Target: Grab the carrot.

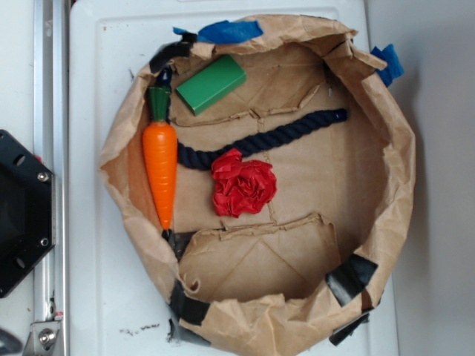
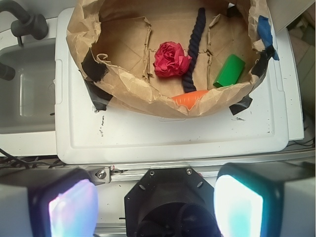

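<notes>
The orange carrot with its dark green stem cap lies along the left inner wall of the brown paper bowl, stem toward the top of the exterior view. In the wrist view only a short orange piece of the carrot shows over the bowl's near rim. My gripper is open, its two fingers wide apart with nothing between them. It hangs above the robot's black base, well back from the bowl. The gripper does not show in the exterior view.
Inside the bowl lie a green block, a dark blue rope and a crumpled red paper flower just right of the carrot. The bowl sits on a white board. The black robot base is at left; a sink is beside the board.
</notes>
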`<state>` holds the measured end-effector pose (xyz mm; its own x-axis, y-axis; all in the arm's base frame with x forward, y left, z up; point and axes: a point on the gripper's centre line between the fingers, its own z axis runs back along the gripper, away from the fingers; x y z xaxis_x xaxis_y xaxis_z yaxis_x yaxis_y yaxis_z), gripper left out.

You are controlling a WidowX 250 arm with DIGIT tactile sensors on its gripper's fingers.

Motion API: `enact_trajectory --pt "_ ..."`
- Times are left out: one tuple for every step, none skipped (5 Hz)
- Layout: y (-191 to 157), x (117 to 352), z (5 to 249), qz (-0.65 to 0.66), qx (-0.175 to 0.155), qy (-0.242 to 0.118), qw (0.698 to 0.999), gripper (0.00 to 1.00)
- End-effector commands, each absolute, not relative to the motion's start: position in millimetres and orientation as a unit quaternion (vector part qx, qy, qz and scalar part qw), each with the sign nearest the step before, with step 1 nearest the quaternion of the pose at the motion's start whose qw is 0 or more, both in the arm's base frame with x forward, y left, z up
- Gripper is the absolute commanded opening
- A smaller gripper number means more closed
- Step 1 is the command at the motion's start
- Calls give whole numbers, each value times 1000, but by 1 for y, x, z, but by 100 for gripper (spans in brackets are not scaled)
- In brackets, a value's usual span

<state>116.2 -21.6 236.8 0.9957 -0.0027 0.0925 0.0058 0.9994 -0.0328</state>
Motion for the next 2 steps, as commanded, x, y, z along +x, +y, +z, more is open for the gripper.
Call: enact_trajectory --pt "-22 116 237 -2 -17 -46 999 100" --pt "-20 125 236 -3 -16 -59 998 100"
